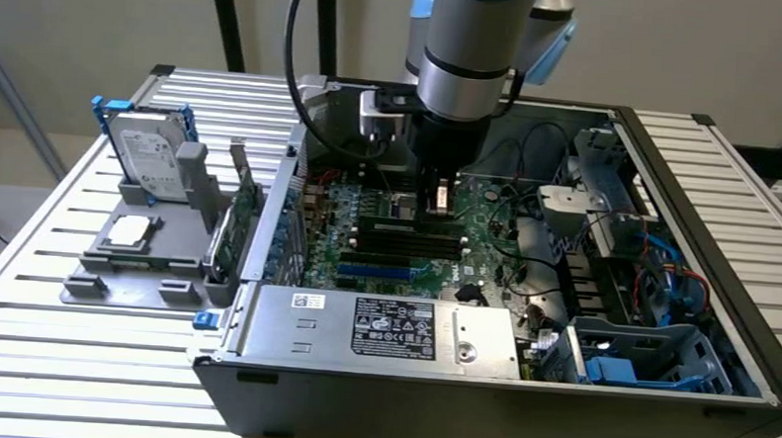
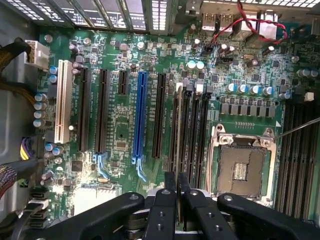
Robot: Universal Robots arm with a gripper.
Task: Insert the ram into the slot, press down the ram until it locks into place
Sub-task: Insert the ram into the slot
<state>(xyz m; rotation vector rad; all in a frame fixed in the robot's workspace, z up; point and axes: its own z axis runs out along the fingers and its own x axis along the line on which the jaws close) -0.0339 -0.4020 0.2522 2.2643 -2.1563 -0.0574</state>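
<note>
Clamping the ram (image 2: 179, 130) edge-on, gripper (image 2: 177, 182) pinched tight on it. Ram lines up along 1 slot (image 2: 174, 150), near the CPU socket (image 2: 242, 170).

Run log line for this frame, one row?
phase: insertion | gripper at ram | ram upright at slot, fourth out from processor socket | lock: cannot tell

the arm (image 1: 464, 54) is a thick silver-grey cylinder with a pale blue cap at its joint, and a black cable (image 1: 291, 46) runs down beside it to a black wrist section. the gripper (image 2: 177, 181) is matte black, with two slim flat fingers (image 2: 162, 210) dotted with round screw holes. two broad curved linkage bars (image 2: 100, 215) flank them, each with a silver screw head.
</note>
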